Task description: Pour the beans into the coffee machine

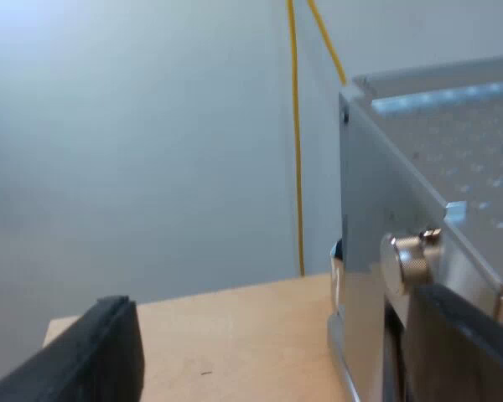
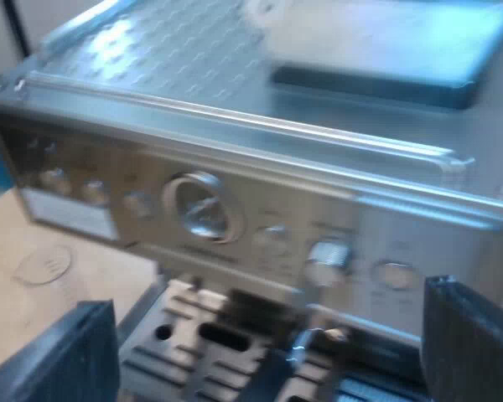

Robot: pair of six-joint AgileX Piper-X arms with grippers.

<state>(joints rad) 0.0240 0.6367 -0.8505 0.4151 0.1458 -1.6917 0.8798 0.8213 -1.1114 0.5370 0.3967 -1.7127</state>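
Note:
The espresso machine (image 2: 235,167) faces my right gripper (image 2: 268,356), which hangs open in front of its panel, above the drip tray (image 2: 193,339). The panel carries a round gauge (image 2: 201,208) and several knobs. A dark flat rectangular part (image 2: 373,79) lies on the machine's ribbed top. My left gripper (image 1: 277,360) is open at the machine's side (image 1: 365,251), close to a knurled metal knob (image 1: 412,258), with nothing held between its fingers (image 1: 96,352).
The machine stands on a light wooden table (image 1: 235,335) with a pale wall (image 1: 134,142) behind it. A yellow cord (image 1: 298,151) runs down the wall beside the machine. A small clear cup stands on the table by the machine's foot.

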